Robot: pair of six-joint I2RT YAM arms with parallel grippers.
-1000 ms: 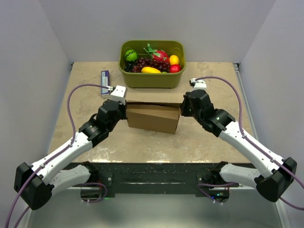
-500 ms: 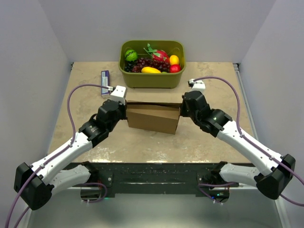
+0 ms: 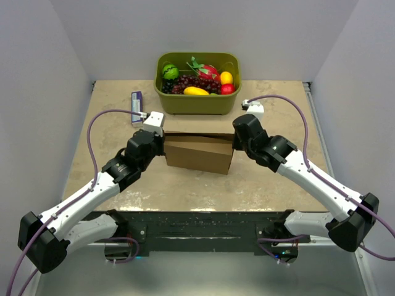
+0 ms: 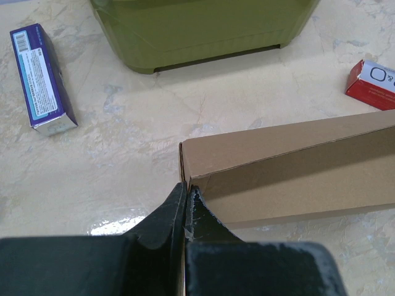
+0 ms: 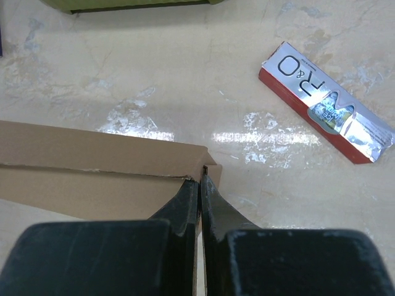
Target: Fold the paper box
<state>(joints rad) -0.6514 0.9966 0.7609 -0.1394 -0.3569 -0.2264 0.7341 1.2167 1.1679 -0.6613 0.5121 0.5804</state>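
Grip check: left tool (image 4: 186, 188) and right tool (image 5: 200, 180) are each pinching an end of the plain brown cardboard box (image 3: 199, 154) held up above the desk (image 3: 185, 188). I am planning matched, even pushes.

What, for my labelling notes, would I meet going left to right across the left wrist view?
Purple box → green tub → red pack. The paper box overlaps the last two sideways, so it is left out.
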